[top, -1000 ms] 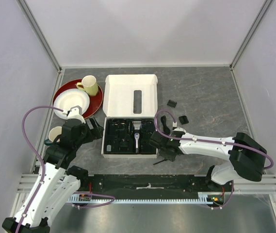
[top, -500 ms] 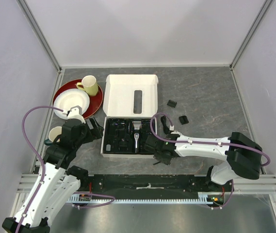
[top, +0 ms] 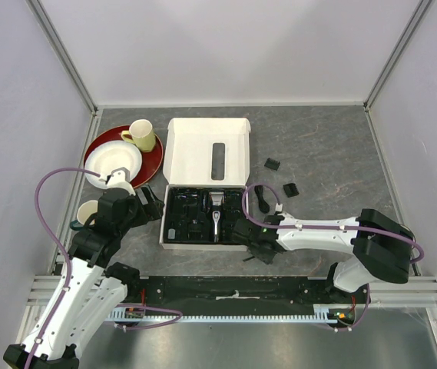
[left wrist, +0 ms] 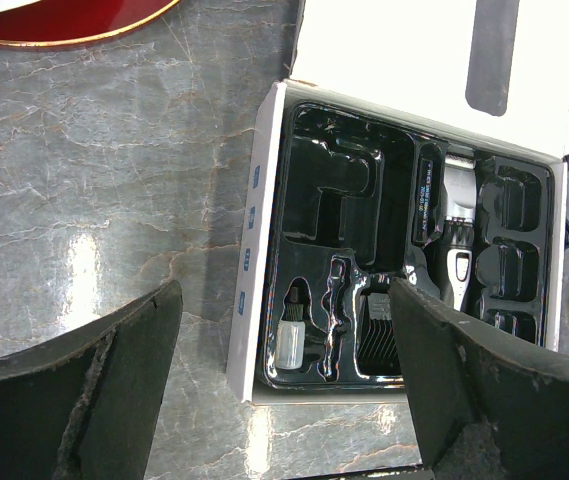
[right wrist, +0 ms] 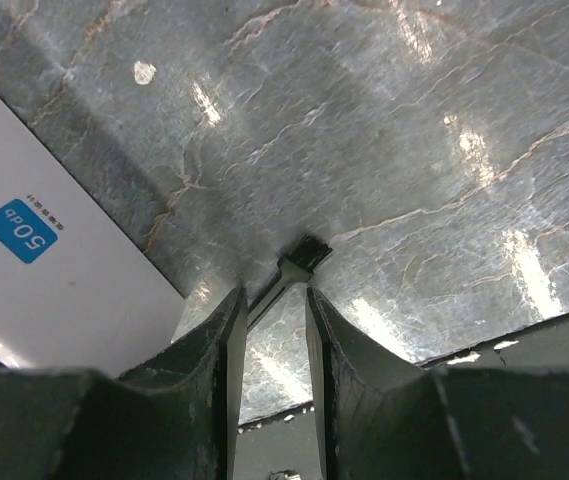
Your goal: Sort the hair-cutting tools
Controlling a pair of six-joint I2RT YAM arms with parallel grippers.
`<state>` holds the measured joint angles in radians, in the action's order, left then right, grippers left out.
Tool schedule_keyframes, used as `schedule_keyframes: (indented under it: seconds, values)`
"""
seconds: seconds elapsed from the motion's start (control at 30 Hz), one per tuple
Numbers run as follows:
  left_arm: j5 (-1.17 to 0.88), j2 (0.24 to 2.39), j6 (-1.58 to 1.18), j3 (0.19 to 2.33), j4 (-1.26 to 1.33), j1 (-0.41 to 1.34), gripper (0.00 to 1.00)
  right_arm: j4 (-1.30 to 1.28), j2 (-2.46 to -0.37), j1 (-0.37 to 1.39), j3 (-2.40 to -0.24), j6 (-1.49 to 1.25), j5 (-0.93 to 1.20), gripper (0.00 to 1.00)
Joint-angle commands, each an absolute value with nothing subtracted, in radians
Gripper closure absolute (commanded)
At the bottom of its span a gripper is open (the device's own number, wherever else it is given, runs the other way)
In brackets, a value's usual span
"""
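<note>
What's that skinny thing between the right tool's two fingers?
A thin black brush lies on the table between the fingers of the right tool; the right wrist view shows it. They do not pinch it yet.

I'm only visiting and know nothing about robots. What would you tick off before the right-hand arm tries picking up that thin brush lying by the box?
1. The brush lies between the right gripper's fingers: ok.
2. Those fingers are closed onto the brush: not ok, a gap shows beside it.
3. That gripper is clear of the white box: cannot tell, the box wall is very close.
4. The left gripper is open and on the box's other side: ok.
5. There are empty slots in the black tray: ok.
</note>
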<state>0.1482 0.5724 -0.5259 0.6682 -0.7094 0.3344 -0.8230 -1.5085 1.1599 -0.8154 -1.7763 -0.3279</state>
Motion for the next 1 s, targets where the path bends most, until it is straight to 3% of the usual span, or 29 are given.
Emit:
schedule_keyframes:
  seconds: [0.0, 0.23, 0.63, 0.97]
  values:
    - [0.161, 0.571, -0.545, 0.689, -0.695, 0.337, 0.10, -0.795, -1.516, 1.132, -0.781, -1.798, -0.361, 0.62]
    - [0.161, 0.572, -0.543, 0.690, -0.693, 0.337, 0.10, -0.772, -1.525, 1.098, -0.752, -1.732, -0.359, 0.61]
    - [0.161, 0.569, -0.545, 0.692, -0.693, 0.337, 0.10, -0.772, -1.598, 1.088, -0.793, -1.536, -0.325, 0.69]
    - [0.163, 0.565, -0.546, 0.689, -0.695, 0.337, 0.10, -0.761, -1.641, 1.088, -0.795, -1.462, -0.295, 0.88]
